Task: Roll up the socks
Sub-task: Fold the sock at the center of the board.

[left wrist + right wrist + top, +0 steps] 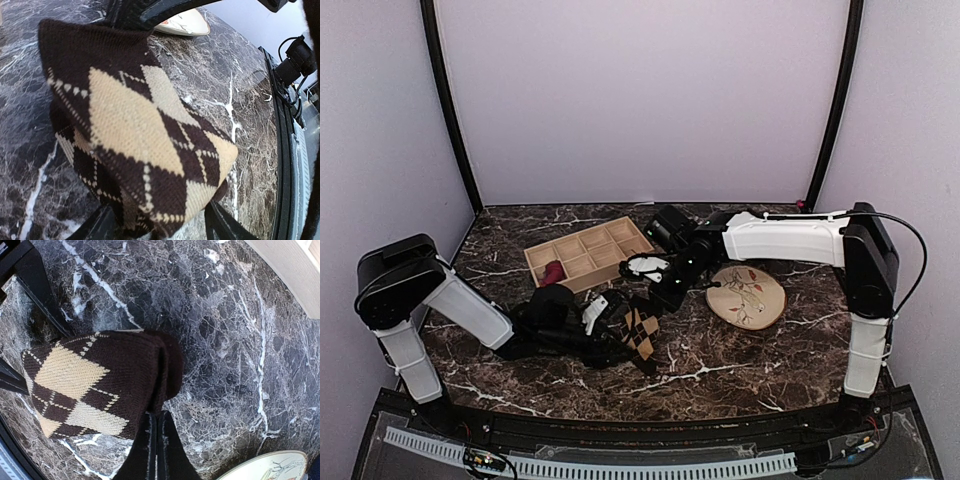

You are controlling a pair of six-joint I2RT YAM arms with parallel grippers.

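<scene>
Where the two arms meet near the middle of the table (750,360), the socks (640,333) sit as a thick folded bundle of brown and cream argyle, down at the marble. From here I can't tell if they rest on it.

The left gripper (162,227) has a finger on each side of one end, closing around the bundle. The right gripper (156,425) comes in from the other side with its jaws together, tips at the dark folded edge. Whether any cloth is nipped between them I cannot tell.

To my eye the fold looks loose, so the worry is it springing open. If the right tips only touch the edge, a pull would slide off and the top layer would flop back. The plate (760,300) and wooden tray (610,240) lie near enough for a wide elbow swing to knock them.
</scene>
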